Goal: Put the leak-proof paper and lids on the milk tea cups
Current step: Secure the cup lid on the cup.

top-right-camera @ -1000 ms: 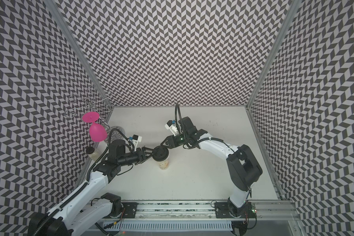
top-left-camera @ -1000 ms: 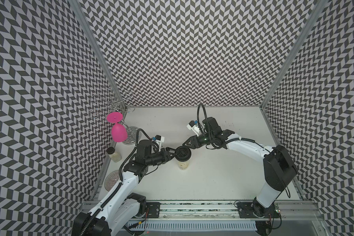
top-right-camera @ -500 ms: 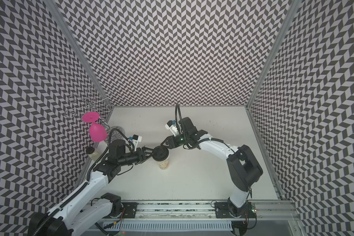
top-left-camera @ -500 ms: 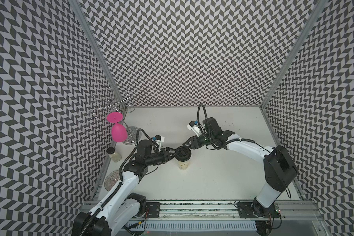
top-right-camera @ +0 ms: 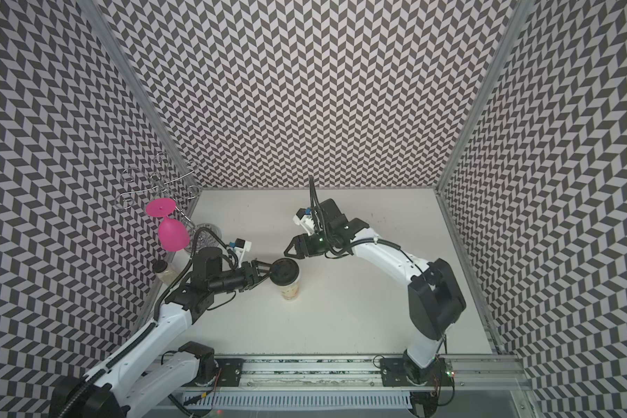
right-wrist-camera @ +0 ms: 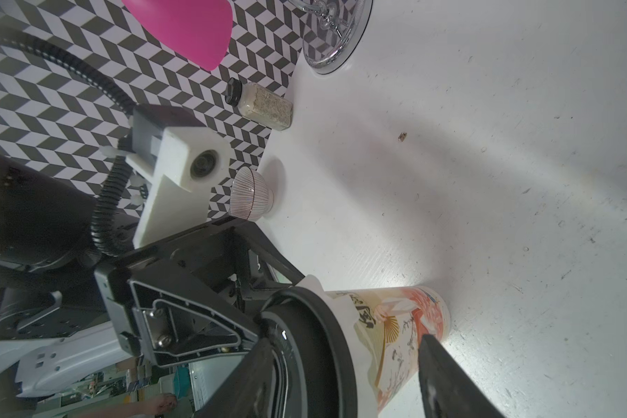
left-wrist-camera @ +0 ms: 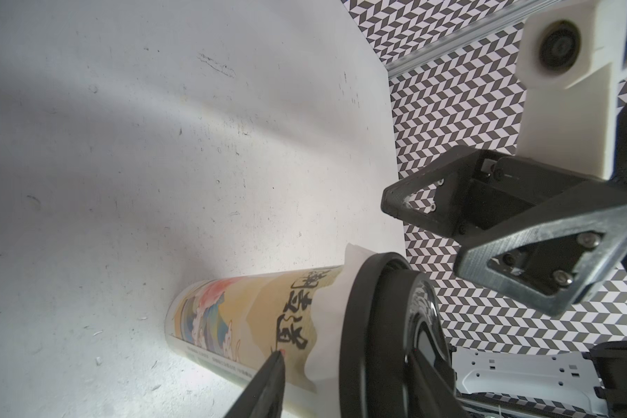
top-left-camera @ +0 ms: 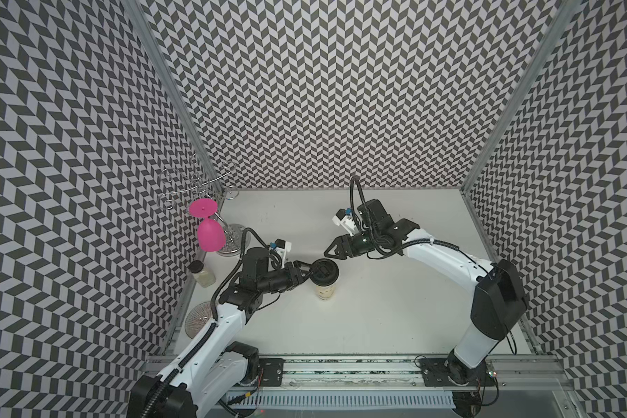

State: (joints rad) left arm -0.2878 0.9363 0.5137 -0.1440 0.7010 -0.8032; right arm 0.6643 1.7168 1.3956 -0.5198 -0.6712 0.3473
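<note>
The milk tea cup (top-left-camera: 325, 291) (top-right-camera: 291, 289) stands upright mid-table, its printed side facing both wrist cameras (left-wrist-camera: 232, 318) (right-wrist-camera: 406, 325). A black lid (top-left-camera: 325, 270) (left-wrist-camera: 373, 325) sits on its rim. The leak-proof paper (left-wrist-camera: 326, 325) (right-wrist-camera: 344, 315) lies under the lid, and its wavy white edge hangs down round the rim. My left gripper (top-left-camera: 304, 272) (top-right-camera: 263, 269) (left-wrist-camera: 346, 362) reaches in from the left and is shut on the lid's edge, one finger across the top and one against the cup's side. My right gripper (top-left-camera: 333, 255) (top-right-camera: 292, 256) (right-wrist-camera: 344, 338) hovers open just behind the lid, holding nothing.
A pink goblet (top-left-camera: 209, 235) hangs upside down from a wire rack with a glass base (top-left-camera: 232, 237) at the back left. A black-capped jar (top-left-camera: 201, 275) and a small striped bowl (top-left-camera: 200, 320) stand along the left wall. Patterned walls close in three sides.
The right gripper's jaws have spread wider beside the lid. The right arm has risen a little; the left arm, the cup and the lid stay where they were.
</note>
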